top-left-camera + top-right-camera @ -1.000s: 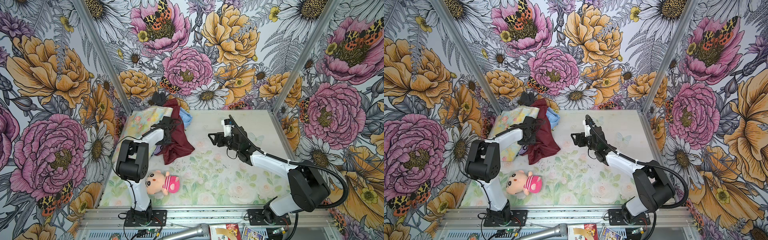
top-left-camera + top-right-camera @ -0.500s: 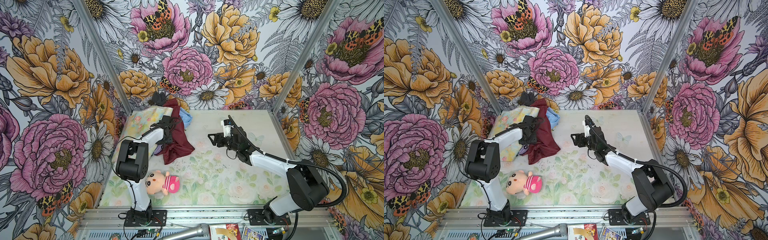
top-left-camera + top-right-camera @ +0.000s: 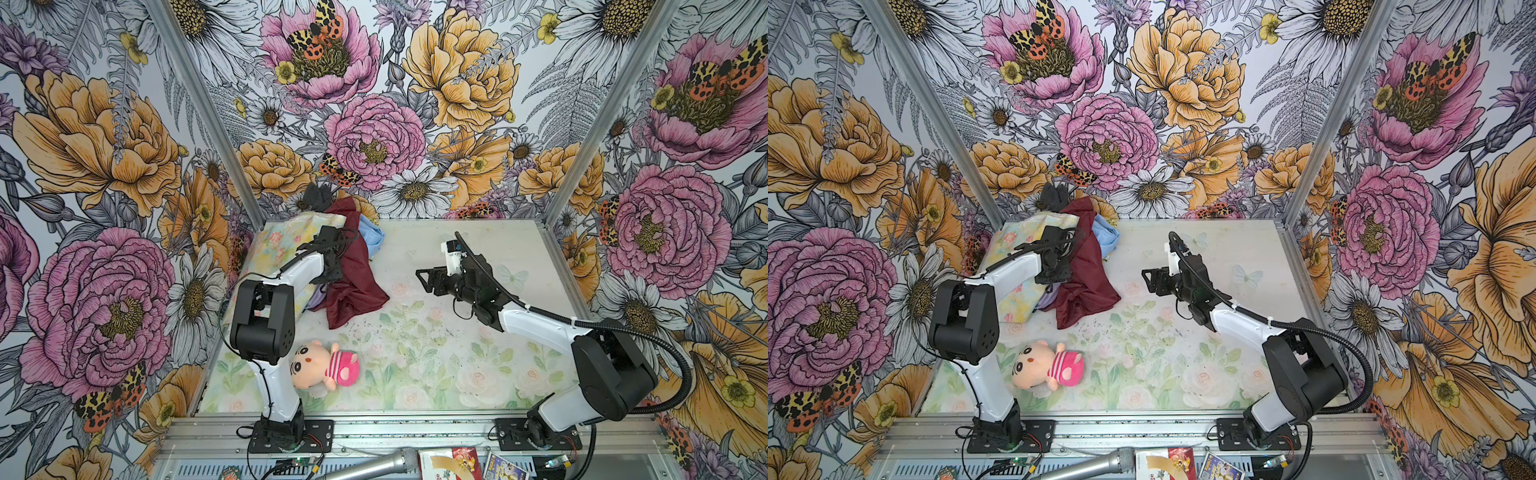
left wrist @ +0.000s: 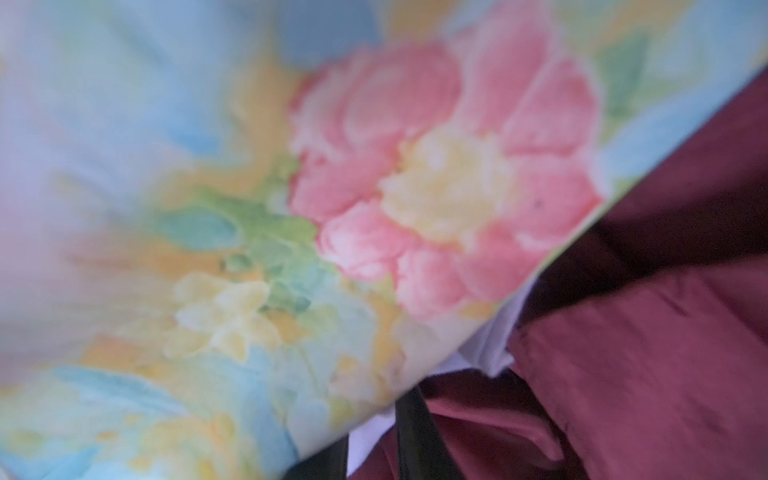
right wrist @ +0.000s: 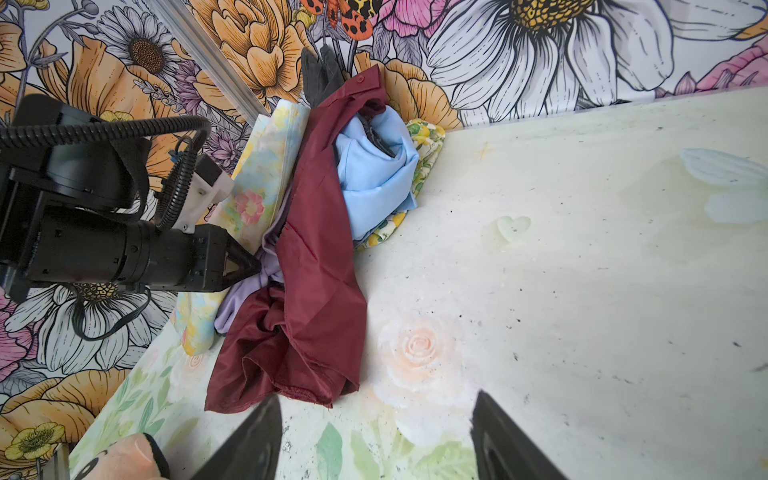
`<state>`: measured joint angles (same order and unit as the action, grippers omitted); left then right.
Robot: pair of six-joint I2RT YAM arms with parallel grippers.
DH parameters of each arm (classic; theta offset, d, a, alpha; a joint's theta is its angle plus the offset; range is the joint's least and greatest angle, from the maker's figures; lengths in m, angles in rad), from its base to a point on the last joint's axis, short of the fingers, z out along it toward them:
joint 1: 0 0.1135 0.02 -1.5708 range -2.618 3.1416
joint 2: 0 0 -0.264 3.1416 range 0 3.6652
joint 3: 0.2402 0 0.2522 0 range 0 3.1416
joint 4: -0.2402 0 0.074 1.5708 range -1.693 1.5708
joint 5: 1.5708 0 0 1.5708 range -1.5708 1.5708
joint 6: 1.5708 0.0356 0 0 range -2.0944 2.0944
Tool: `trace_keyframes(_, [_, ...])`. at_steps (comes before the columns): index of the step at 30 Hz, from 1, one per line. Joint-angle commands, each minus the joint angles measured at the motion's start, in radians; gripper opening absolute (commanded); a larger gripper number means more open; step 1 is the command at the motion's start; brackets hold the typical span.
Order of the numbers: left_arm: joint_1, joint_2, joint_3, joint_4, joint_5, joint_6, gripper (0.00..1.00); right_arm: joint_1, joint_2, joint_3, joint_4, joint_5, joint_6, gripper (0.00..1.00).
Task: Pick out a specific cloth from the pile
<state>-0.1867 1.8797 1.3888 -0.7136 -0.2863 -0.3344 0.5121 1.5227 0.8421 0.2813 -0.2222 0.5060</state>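
The pile (image 3: 332, 249) lies in the back left corner: a maroon cloth (image 3: 353, 282) (image 5: 316, 266), a light blue one (image 5: 374, 178), a dark grey one (image 3: 316, 195) and a floral sheet (image 4: 291, 208). The pale lavender cloth (image 5: 237, 307) (image 3: 314, 297) peeks out between the floral sheet and the maroon cloth. My left gripper (image 5: 255, 270) (image 3: 330, 282) reaches into that gap and is closing around a fold of the cloth (image 4: 368, 436), not yet shut; its dark fingers (image 4: 415, 436) are on either side of it. My right gripper (image 3: 422, 278) (image 5: 376, 399) hovers open and empty over the floor, right of the pile.
A plush doll (image 3: 324, 368) in a pink-striped top lies near the front left, beside the left arm's base. A lemon-print cloth (image 5: 424, 137) sticks out under the light blue one. Flowered walls close in the back and both sides.
The left gripper's jaws have closed in on the lavender cloth. Neither arm has visibly moved otherwise.
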Motion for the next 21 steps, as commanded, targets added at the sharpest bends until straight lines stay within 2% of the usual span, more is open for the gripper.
trace_keyframes(1, [-0.003, 0.026, 0.020, 0.023, 0.006, -0.007, 0.22, 0.003, 0.014, -0.003, 0.035, 0.001, -0.017, 0.73])
trace_keyframes(8, [-0.012, 0.044, 0.009, 0.026, -0.016, -0.005, 0.31, 0.003, 0.002, -0.017, 0.040, 0.004, -0.020, 0.73])
trace_keyframes(13, [-0.013, 0.058, 0.006, 0.029, -0.022, -0.006, 0.31, 0.004, -0.001, -0.021, 0.042, 0.006, -0.019, 0.73])
trace_keyframes(16, [-0.013, 0.062, 0.006, 0.031, -0.022, -0.003, 0.21, 0.003, -0.002, -0.024, 0.044, 0.006, -0.018, 0.73])
trace_keyframes(20, [-0.015, 0.060, 0.013, 0.031, -0.022, -0.002, 0.00, 0.004, -0.005, -0.027, 0.046, 0.011, -0.018, 0.73])
trace_keyframes(21, [-0.015, 0.054, 0.013, 0.031, -0.023, -0.002, 0.00, 0.003, -0.006, -0.029, 0.048, 0.011, -0.018, 0.73])
